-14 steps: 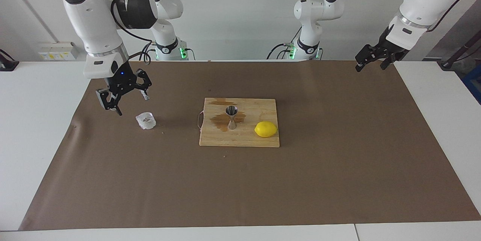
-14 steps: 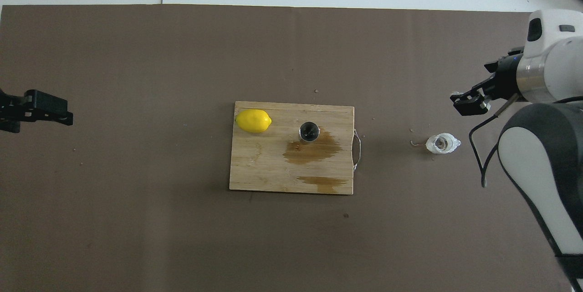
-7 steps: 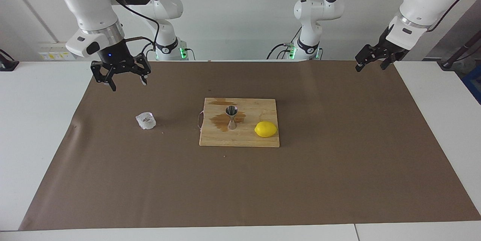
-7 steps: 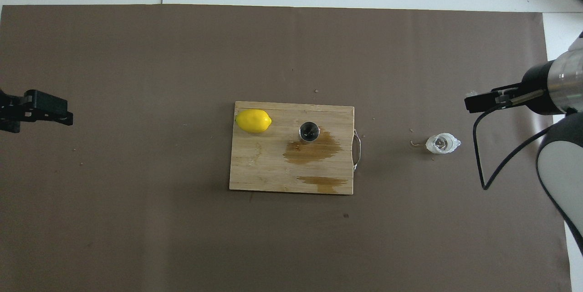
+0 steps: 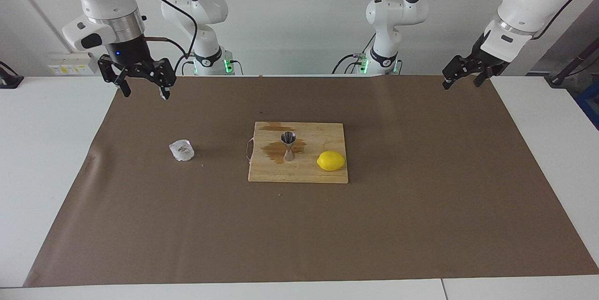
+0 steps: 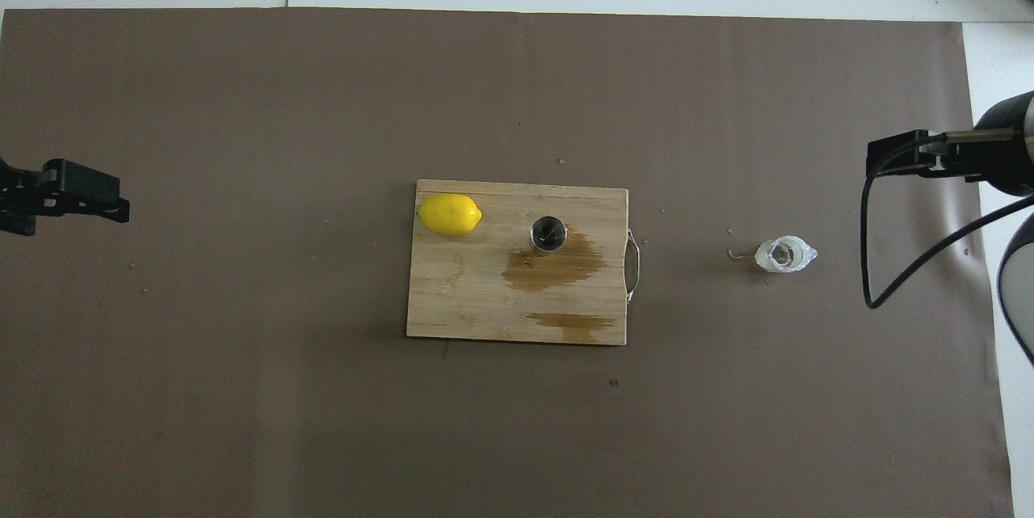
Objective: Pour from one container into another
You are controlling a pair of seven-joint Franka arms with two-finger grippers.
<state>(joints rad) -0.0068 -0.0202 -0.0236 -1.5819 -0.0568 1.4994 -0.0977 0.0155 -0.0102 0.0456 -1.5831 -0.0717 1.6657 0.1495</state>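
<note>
The clear faceted glass cup (image 5: pixel 181 150) (image 6: pixel 783 254) stands alone on the brown mat toward the right arm's end. The silver hourglass jigger (image 5: pixel 288 146) (image 6: pixel 548 233) stands upright on the wooden cutting board (image 5: pixel 299 174) (image 6: pixel 477 300), beside a brown wet patch. My right gripper (image 5: pixel 145 94) (image 6: pixel 890 160) hangs open and empty over the mat toward the right arm's end, well apart from the cup. My left gripper (image 5: pixel 461 84) (image 6: pixel 97 199) waits open and empty over the mat's edge at the left arm's end.
A yellow lemon (image 5: pixel 331 160) (image 6: pixel 449 214) lies on the board toward the left arm's end. The board has a metal handle (image 6: pixel 635 265) on its cup side. A second brown stain (image 6: pixel 573 324) marks the board's edge nearest the robots. The brown mat (image 5: pixel 421 206) covers most of the white table.
My right gripper has risen and drawn back from beside the glass cup toward its own base, turning as it went. The cup, jigger and left arm have not moved.
</note>
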